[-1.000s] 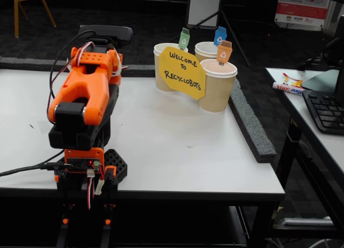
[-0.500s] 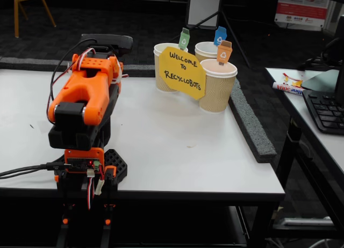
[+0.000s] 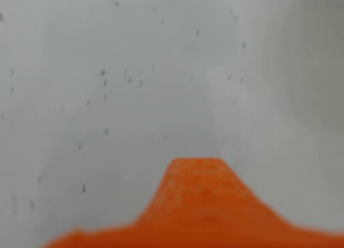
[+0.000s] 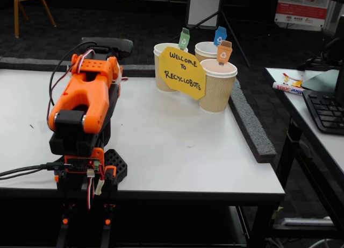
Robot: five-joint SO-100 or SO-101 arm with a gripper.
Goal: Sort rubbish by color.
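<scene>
A: On the white surface [image 4: 177, 135] no wads are visible in either view. Arm [image 4: 83, 105] sits folded at near left. Three paper cups [image 4: 217, 85] with coloured tags stand at far centre behind a yellow sign [image 4: 181, 71].

B: Jaws?

A: Cannot tell how far open. Wrist view gives only a blurred orange jaw part [image 3: 196, 205] over bare speckled surface, with nothing visibly held. The fixed view hides the tips behind the arm.

B: Where is the rubbish, then?

A: Not visible. Whether any wads sit inside the cups, I cannot see.

B: Handling judgement anyway?

A: Crumpled paper: expect light, soft, springy, not fragile. Pinch across the middle of the bulk, closing well in, since loose folds may slip free.
</scene>
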